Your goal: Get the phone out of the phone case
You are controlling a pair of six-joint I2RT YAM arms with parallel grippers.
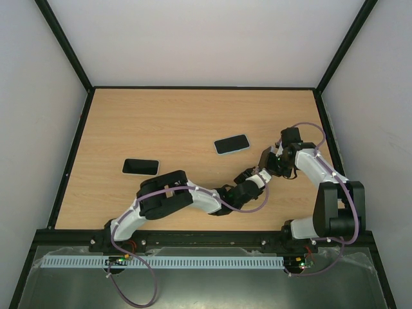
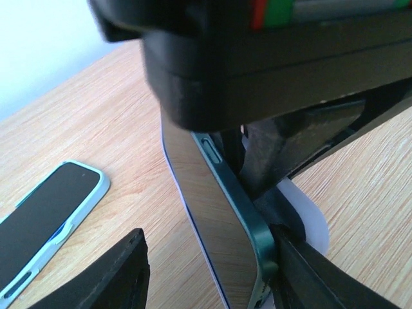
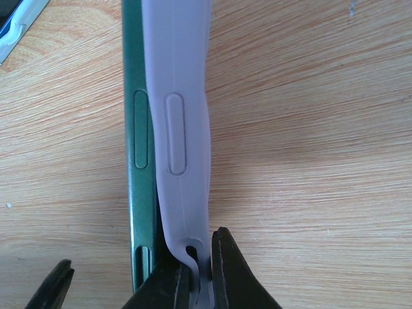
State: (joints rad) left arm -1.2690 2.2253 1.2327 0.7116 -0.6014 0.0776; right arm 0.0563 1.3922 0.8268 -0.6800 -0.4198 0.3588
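Phone [image 3: 136,193] half peeled from lilac case [image 3: 183,96], both on edge just right of the blue-cased spare [image 2: 51,219]. Right hand [image 3: 201,264] pinched tight on case lip. Left hand [image 2: 212,254] part open, straddling phone, no grip. Remaining: full separation.

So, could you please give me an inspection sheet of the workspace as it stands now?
Surface: wooden table, nothing spilled.
Job's things: green phone on edge; lilac case pulled partly away from its side.
Clutter: black phone and phone in pale blue case, both flat.
Grippers: right claw shut on the lilac case's edge; left claw open, straddling the green phone.
Cables: purple cables looped along both arms.
Surroundings: white walls, black frame.
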